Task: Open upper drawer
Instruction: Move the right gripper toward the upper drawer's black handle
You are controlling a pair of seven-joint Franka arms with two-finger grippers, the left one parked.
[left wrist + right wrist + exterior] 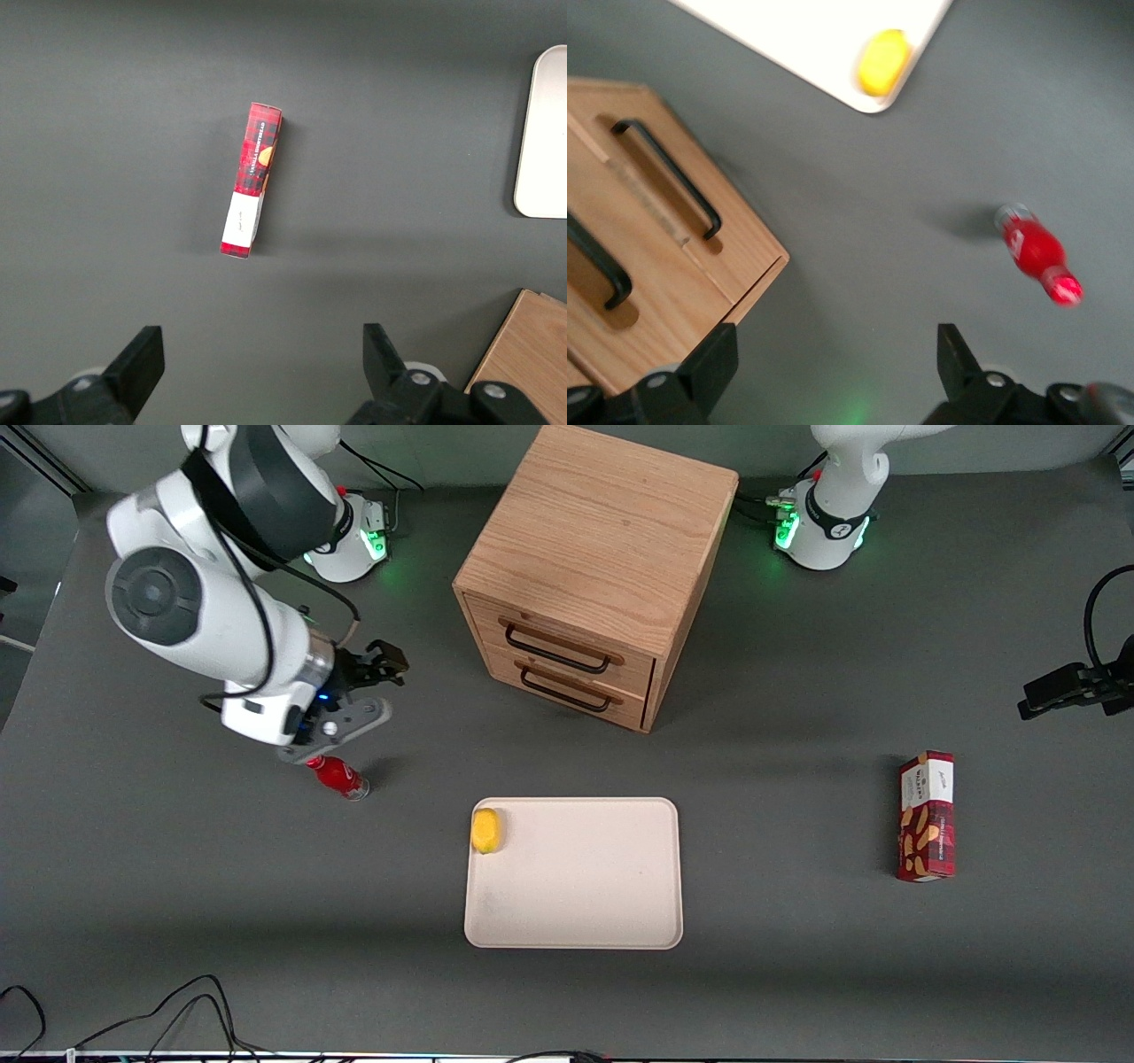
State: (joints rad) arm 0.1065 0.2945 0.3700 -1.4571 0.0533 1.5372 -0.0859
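Observation:
The wooden cabinet (602,540) stands at the table's middle, farther from the front camera than the tray. Its upper drawer (567,638) is pushed in flush, with a black bar handle (556,650) across its front; the bottom drawer (576,685) sits just beneath it, also flush. My right gripper (394,664) hangs open over bare table toward the working arm's end, apart from the cabinet and level with its front. In the right wrist view the upper drawer's handle (601,264) and the bottom drawer's handle (666,177) both show, and nothing lies between the open gripper (833,376) fingers.
A small red bottle (339,777) stands on the table just below my wrist, nearer the front camera. A cream tray (585,886) holds a yellow lemon (486,830) at one corner. A red snack box (927,816) lies toward the parked arm's end.

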